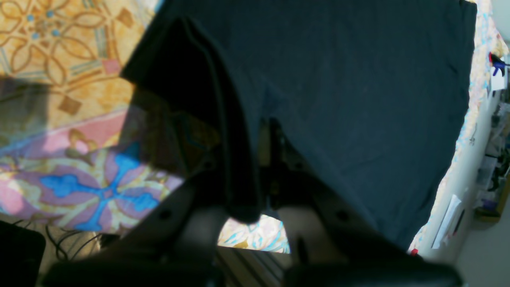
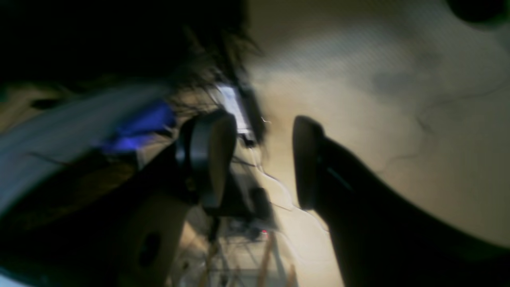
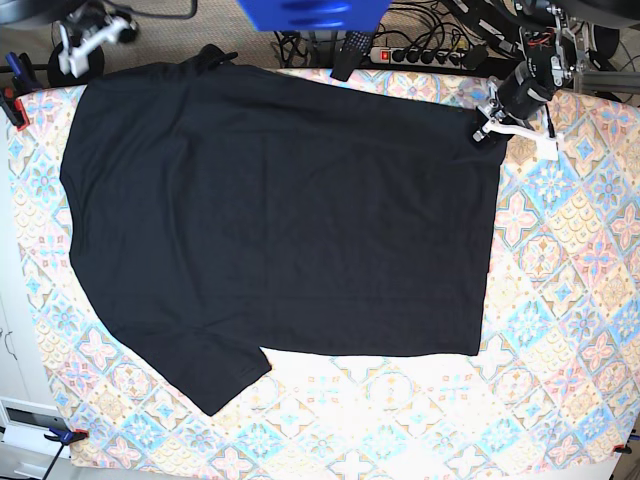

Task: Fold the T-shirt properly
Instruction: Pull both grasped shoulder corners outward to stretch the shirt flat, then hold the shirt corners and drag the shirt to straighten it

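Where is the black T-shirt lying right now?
In the base view the T-shirt lies spread over the patterned tablecloth, toward the left, one far corner pinched by the left claw.

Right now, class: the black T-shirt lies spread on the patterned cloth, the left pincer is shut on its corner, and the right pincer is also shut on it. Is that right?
Not quite. The right pincer is open and holds nothing, as the right wrist view shows. The left pincer is shut on the T-shirt, spread on the patterned cloth.

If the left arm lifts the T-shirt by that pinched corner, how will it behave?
Probably floppy: the T-shirt bunches into soft folds at the left gripper. It would likely drape and trail rather than hold shape. The patterned tablecloth may drag on it.
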You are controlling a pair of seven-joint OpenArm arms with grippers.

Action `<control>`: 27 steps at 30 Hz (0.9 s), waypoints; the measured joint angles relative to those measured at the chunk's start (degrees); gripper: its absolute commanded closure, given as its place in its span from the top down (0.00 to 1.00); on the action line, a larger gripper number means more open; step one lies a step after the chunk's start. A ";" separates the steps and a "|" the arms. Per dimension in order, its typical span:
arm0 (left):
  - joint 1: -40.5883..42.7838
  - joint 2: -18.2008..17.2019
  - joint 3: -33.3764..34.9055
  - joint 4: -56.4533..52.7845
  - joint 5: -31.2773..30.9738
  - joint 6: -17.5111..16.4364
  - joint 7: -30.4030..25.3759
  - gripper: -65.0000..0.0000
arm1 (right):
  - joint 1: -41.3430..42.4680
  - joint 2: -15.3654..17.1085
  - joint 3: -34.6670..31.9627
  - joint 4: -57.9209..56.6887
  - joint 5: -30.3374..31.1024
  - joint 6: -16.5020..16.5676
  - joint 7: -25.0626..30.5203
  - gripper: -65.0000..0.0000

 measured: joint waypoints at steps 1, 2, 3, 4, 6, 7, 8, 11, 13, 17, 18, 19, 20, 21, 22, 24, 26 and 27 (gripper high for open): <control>0.00 -0.02 0.00 -0.02 0.00 0.00 -0.02 0.00 | 0.68 -0.02 -0.59 -0.63 0.39 0.00 0.35 0.42; -0.02 -0.04 0.00 -0.02 0.00 0.00 -0.04 0.00 | 1.11 0.02 -0.94 -0.94 0.35 0.26 0.04 0.42; -0.04 -0.04 -0.02 -0.02 0.00 0.00 -0.04 0.00 | 1.20 -0.02 -1.01 -1.03 -0.09 0.02 -0.07 0.42; -0.04 -0.04 -0.02 -0.02 0.00 0.00 -0.04 0.00 | 1.09 -0.02 -1.01 -1.27 -0.20 -0.07 -0.39 0.42; 0.02 -0.02 0.00 -0.02 0.00 0.00 -0.02 0.00 | 0.55 0.17 -0.98 -1.55 -0.61 -0.26 -0.81 0.42; 0.13 -0.02 0.00 -0.02 0.00 0.00 -0.02 0.00 | 0.61 0.17 -0.87 -1.53 -0.72 -0.28 -0.79 0.43; 0.17 -0.02 0.00 -0.02 -0.02 -0.02 0.00 0.00 | 0.96 0.17 -0.87 -1.53 -0.85 -0.28 -0.81 0.45; 0.24 -0.04 0.00 -0.02 0.00 -0.02 -0.02 0.00 | 2.45 0.11 -0.70 -1.36 -0.72 -0.22 -0.72 0.52; 0.15 -0.02 0.00 -0.02 0.00 -0.02 -0.02 0.00 | 3.13 0.50 -0.72 -1.16 -0.11 -0.13 -0.04 0.56; 0.15 -0.02 -0.02 -0.02 0.00 0.00 -0.02 0.00 | 2.47 1.66 -0.33 -1.18 -0.63 -0.46 -0.59 0.57; 0.17 -0.02 -0.02 -0.02 0.00 0.00 0.00 0.00 | 2.34 1.66 -0.33 -1.18 -0.57 -0.44 -0.63 0.57; 0.17 -0.02 -0.02 -0.02 0.00 -0.02 -0.02 0.00 | 2.54 1.51 0.15 -1.16 -0.57 -0.26 -0.85 0.57; 0.24 0.00 -0.02 -0.02 0.00 0.00 -0.02 0.00 | 3.28 1.05 1.18 -1.05 -0.59 -0.20 -1.42 0.57; 0.26 -0.02 -0.02 -0.02 0.00 -0.02 -0.02 0.00 | 4.09 0.87 2.38 -0.57 -0.79 -0.24 -1.55 0.57; 0.26 -0.02 -0.02 -0.02 0.00 0.00 0.00 0.00 | 4.57 0.90 3.82 0.13 -0.96 -0.17 -1.38 0.57; 0.28 0.00 -0.02 -0.02 0.02 0.00 0.00 0.00 | 4.72 1.53 6.38 1.73 -1.57 0.48 -2.80 0.57; 0.31 0.00 -0.02 -0.02 -0.04 -0.04 0.00 0.00 | 4.46 2.21 7.96 2.99 -0.81 -0.31 -1.31 0.57; 0.44 -0.02 -0.02 -0.02 -0.04 -0.15 0.04 0.00 | 4.42 3.10 7.93 3.45 -1.03 -0.15 -1.73 0.57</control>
